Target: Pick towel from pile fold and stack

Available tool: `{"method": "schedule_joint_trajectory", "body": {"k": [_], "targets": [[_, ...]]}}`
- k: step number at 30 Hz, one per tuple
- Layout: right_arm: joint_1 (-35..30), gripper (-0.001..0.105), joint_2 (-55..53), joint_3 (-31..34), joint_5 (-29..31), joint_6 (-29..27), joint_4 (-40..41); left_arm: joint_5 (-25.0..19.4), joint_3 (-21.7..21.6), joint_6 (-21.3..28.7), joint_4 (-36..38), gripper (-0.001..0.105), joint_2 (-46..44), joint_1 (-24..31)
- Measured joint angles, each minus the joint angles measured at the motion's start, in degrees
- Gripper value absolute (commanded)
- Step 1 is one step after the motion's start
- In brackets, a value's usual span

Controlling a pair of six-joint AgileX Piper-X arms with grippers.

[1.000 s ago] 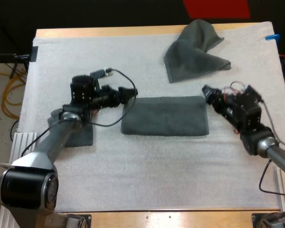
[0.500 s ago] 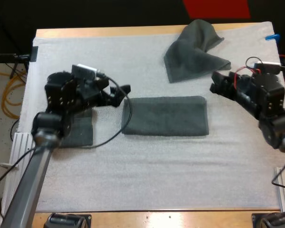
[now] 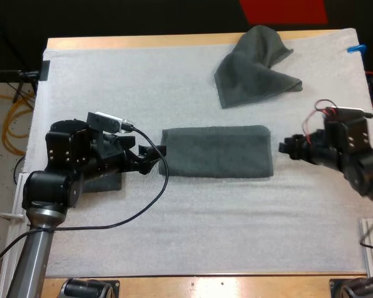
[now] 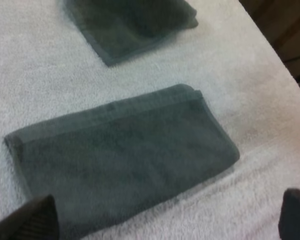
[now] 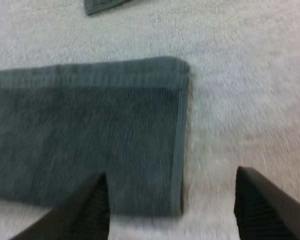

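High view, left pincer (image 3: 156,155) lower, beside folded towel (image 3: 217,151)

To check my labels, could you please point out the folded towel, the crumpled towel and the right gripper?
folded towel (image 3: 217,152), high view, middle of its top face.
crumpled towel (image 3: 254,67), high view, middle of the heap.
right gripper (image 3: 285,149), high view, between its fingertips.

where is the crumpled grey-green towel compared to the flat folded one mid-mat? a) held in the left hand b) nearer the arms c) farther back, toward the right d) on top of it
c: the crumpled dark grey-green towel lies apart on the white mat, beyond the far right corner of the flat folded dark grey-green towel.
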Motion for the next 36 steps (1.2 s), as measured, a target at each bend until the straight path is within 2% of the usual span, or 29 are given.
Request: {"method": "schedule_joint_trajectory", "body": {"k": [3, 10, 18, 21, 22, 24, 25, 27, 28, 32, 36], "targets": [[0.0, 0.054, 7.0, -0.4, -0.6, 0.1, -3.4, 0.0, 0.1, 0.0, 0.0, 0.085, 0.0, 0.0], [0.0, 0.054, 23.7, -3.9, -7.1, 0.1, -4.4, 0.6, 0.1, 0.0, 0.3, 0.085, 0.0, 0.0], [0.0, 0.054, 32.6, -7.8, -12.3, 0.3, -6.5, 1.1, 0.2, 0.0, 3.4, 0.085, 0.0, 0.0], [-0.2, 0.053, 34.0, -8.6, -18.2, 0.4, -6.9, 1.4, 0.2, 0.0, 3.4, 0.085, 0.0, 0.0], [-0.2, 0.051, 34.4, -8.8, -20.2, 0.7, -7.1, 1.5, 0.2, 0.0, 3.4, 0.085, 0.0, 0.0], [-0.2, 0.037, 34.8, -8.8, -22.1, 1.5, -7.3, 1.5, 0.2, 0.0, 3.4, 0.085, 0.0, 0.0], [-0.2, 0.031, 34.9, -8.8, -22.2, 1.8, -7.3, 1.5, 0.2, 0.0, 3.4, 0.085, 0.0, 0.0], [-0.2, 0.007, 35.1, -8.8, -22.1, 2.3, -7.3, 1.5, 0.2, 0.1, 3.4, 0.085, 0.0, 0.0], [-0.2, 0.0, 35.3, -8.8, -21.7, 2.4, -7.2, 1.5, 0.2, 0.2, 3.4, 0.085, 0.0, 0.0], [-0.2, 0.001, 34.8, -8.8, -16.9, 2.4, -6.4, 1.5, 0.2, 0.4, 3.4, 0.085, 0.0, 0.0], [0.0, 0.001, 30.7, -8.8, -6.1, -1.8, -1.9, 1.5, 0.2, 0.4, 3.4, 0.085, 0.0, 0.0]]}}
